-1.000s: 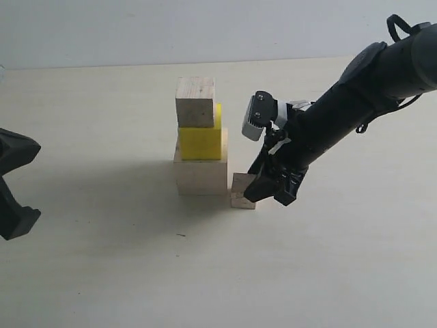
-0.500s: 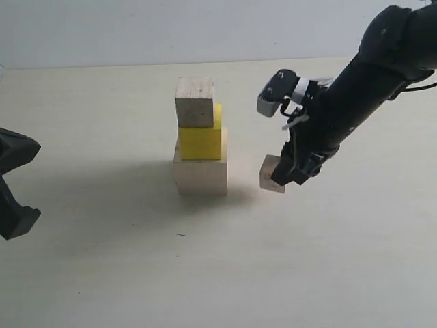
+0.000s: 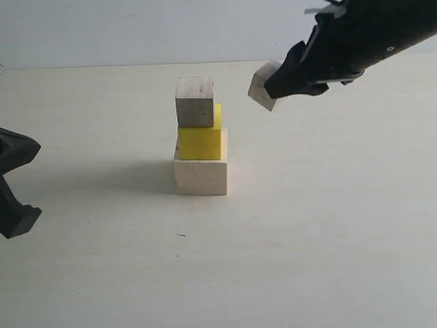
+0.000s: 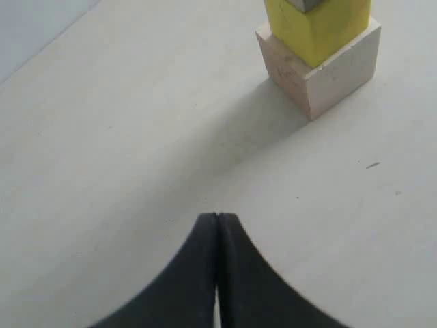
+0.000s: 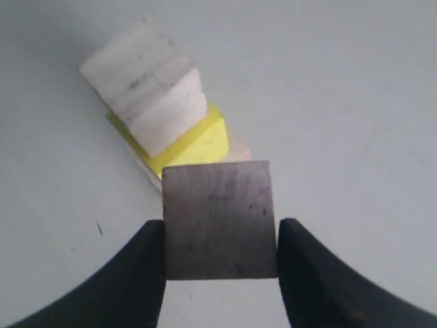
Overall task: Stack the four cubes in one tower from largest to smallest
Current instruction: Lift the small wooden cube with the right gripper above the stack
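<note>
Cubes stand three high in the tower [image 3: 200, 137]. Nearer than it and well to its left, the left tool [image 4: 217, 220] is pinched shut on nothing, partly cut off by the frame. The tower rises from the surface [image 3: 307, 239]: large pale cube [image 3: 200, 176], yellow cube [image 3: 200, 142], medium pale cube [image 3: 195, 102]. Up right of its top, clear of it, the right tool [image 3: 280, 80] grips the small pale cube [image 3: 262, 86], with its fingers [image 5: 147, 273] covering two sides.

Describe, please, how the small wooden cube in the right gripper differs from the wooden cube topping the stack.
The small cube is smaller than the top cube. The small cube hangs tilted in the right gripper; the top cube sits level on the yellow cube. Both are pale wood.
</note>
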`<state>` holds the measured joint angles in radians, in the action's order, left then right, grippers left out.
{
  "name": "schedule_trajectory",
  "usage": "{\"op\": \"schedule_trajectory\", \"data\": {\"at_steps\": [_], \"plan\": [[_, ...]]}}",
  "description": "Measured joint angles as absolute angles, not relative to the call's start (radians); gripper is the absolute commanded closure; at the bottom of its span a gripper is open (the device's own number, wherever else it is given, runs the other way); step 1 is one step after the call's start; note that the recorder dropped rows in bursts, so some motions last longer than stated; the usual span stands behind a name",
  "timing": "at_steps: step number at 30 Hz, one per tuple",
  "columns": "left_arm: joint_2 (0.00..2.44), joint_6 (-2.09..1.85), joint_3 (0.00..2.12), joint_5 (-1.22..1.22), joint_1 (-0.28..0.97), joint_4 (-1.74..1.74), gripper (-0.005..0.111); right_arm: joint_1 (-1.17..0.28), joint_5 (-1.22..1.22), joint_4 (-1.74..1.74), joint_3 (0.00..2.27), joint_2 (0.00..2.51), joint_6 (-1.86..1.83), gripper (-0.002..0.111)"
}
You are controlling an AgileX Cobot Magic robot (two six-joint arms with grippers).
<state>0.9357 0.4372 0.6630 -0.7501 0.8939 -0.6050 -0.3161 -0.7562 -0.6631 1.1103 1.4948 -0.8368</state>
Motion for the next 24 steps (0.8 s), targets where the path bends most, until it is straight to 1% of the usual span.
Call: {"op": "schedule_trajectory", "data": {"at_steps": [3, 6, 14, 24], "plan": [[0.936, 0.437, 0.663, -0.750, 0.894, -0.605, 0.107, -0.343, -0.743, -0.660, 1.110, 1.436, -0.760, 0.108], [0.936, 0.437, 0.667, -0.750, 0.894, -0.605, 0.107, -0.406, -0.740, -0.615, 1.130, 1.393, -0.642, 0.108], [0.933, 0.445, 0.670, -0.754, 0.894, -0.605, 0.107, -0.559, -0.796, -0.247, 1.293, 1.381, -0.041, 0.108], [0.927, 0.460, 0.670, -0.754, 0.894, -0.605, 0.107, -0.759, -0.817, 0.056, 1.326, 1.414, 0.419, 0.108]]}}
